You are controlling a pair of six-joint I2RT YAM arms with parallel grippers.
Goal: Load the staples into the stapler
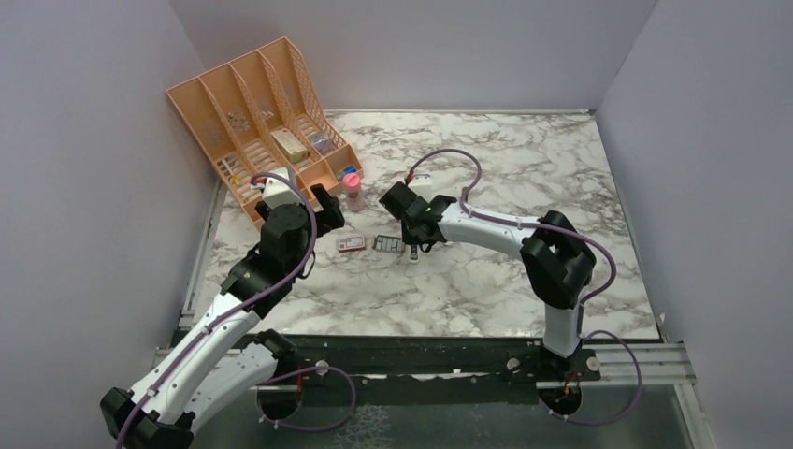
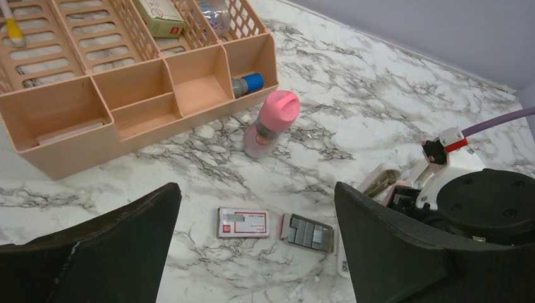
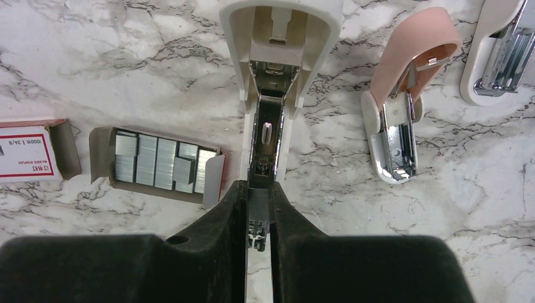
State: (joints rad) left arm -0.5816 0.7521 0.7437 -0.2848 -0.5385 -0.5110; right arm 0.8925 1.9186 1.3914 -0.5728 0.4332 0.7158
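Where the white, grey-veined marble tabletop point(image 1: 524, 168) meets the plain lilac walls point(image 1: 421, 47) on three sides, a peach slotted desk organiser point(image 1: 201, 94) sits in the far-left corner. It holds a yellowish box point(image 2: 161, 16) and a blue-capped tube point(image 2: 247, 84). A pink-capped bottle point(image 2: 271, 126) stands just in front of it.

Near the table's middle, the red-and-white sleeve point(image 2: 243, 223) lies just left of the grey tray point(image 3: 98, 151), apart from it. The staples point(image 3: 158, 163) lie in the tray in side-by-side strips. Just right of the tray a white stapler point(image 3: 281, 38) lies swung open, its metal channel bare. A pink stapler point(image 3: 413, 57) and another white stapler point(image 3: 498, 50), both open, lie further right. From above, the right arm's wrist largely hides all three.

The right gripper point(image 3: 257, 192) has its fingers pressed nearly together at the near end of the channel, pinching a silvery strip point(image 3: 257, 237). Whether that is loose staples or part of the stapler I cannot tell. The left gripper point(image 2: 254, 189) hangs over the table left of the sleeve, fingers wide apart.

The sleeve reads "24/6" and "STAPLES".
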